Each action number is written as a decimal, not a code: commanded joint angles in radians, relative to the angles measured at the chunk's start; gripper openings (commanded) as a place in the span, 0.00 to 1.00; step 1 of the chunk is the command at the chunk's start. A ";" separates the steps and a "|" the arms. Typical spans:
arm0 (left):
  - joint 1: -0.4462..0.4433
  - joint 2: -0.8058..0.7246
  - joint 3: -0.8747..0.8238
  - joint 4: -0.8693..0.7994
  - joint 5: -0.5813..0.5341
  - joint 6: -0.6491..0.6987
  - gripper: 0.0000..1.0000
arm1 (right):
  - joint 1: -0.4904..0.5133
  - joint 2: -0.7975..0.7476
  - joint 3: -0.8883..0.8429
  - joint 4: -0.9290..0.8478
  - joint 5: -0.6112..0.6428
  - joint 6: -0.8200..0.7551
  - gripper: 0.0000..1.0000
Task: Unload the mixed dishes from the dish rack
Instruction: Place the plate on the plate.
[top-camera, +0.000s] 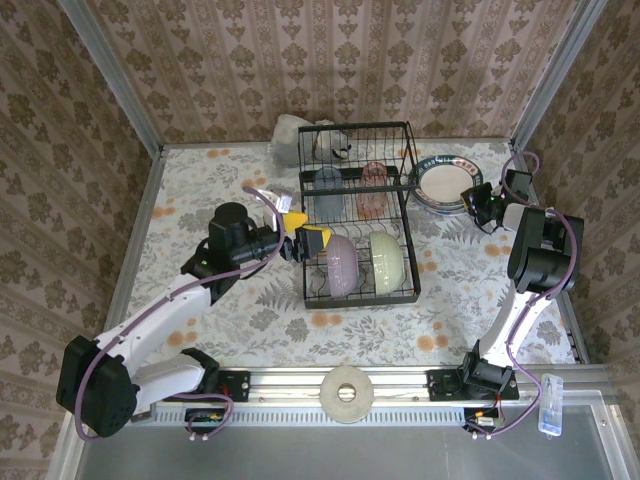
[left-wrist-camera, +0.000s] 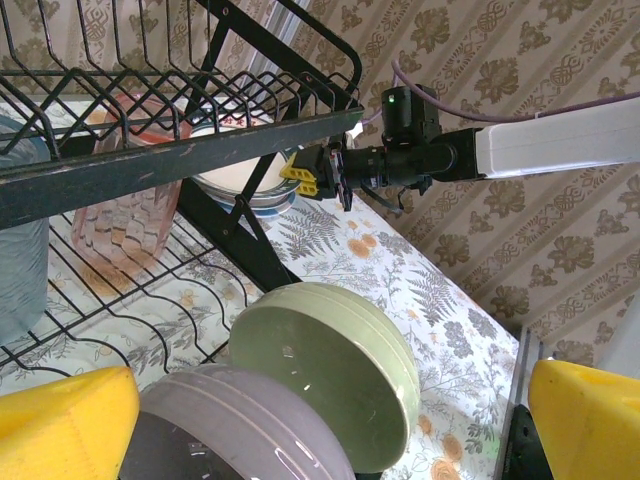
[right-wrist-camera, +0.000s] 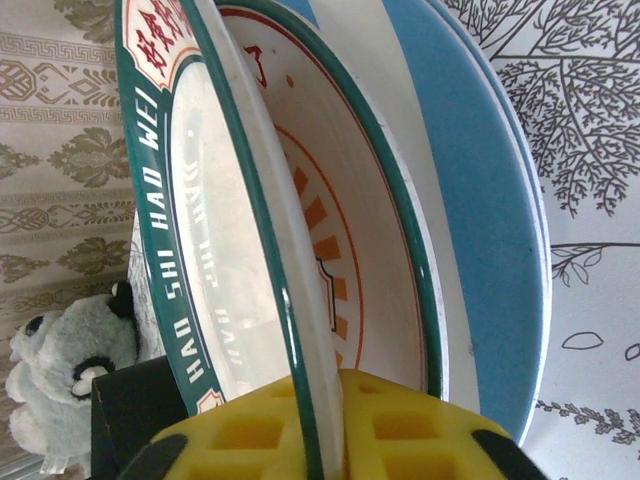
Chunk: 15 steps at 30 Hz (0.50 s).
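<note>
The right fingers (right-wrist-camera: 245, 435) are almost closed, pinching the rim of a green-rimmed plate (right-wrist-camera: 250, 200). The plate tilts up off another green-rimmed plate lying just beyond it on a blue-and-white striped plate. The left fingers (left-wrist-camera: 65, 425) are spread wide and hold nothing. Just ahead, between them, is the lavender bowl (left-wrist-camera: 230, 430), with the pale green bowl (left-wrist-camera: 330, 370) just past it. Both bowls stand on edge in the dish rack (left-wrist-camera: 180, 150).

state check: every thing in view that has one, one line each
left gripper: open, beside the lavender bowl.
right gripper: fingers closed on green-rimmed plate's rim.
green-rimmed plate: out of rack, on plate stack.
lavender bowl: racked, on edge.
pale green bowl: racked, on edge.
pink tumbler: racked.
grey-blue tumbler: racked.
dish rack: holds two bowls, two tumblers.
</note>
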 joint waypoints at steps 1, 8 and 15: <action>0.011 0.001 -0.011 0.037 0.023 -0.012 1.00 | -0.005 -0.019 -0.011 -0.035 -0.008 -0.016 0.24; 0.010 0.014 -0.001 0.026 0.021 -0.014 1.00 | -0.007 -0.061 0.008 -0.110 0.026 -0.044 0.56; 0.008 0.014 0.024 -0.039 0.004 -0.009 1.00 | -0.006 -0.079 0.094 -0.313 0.081 -0.074 0.81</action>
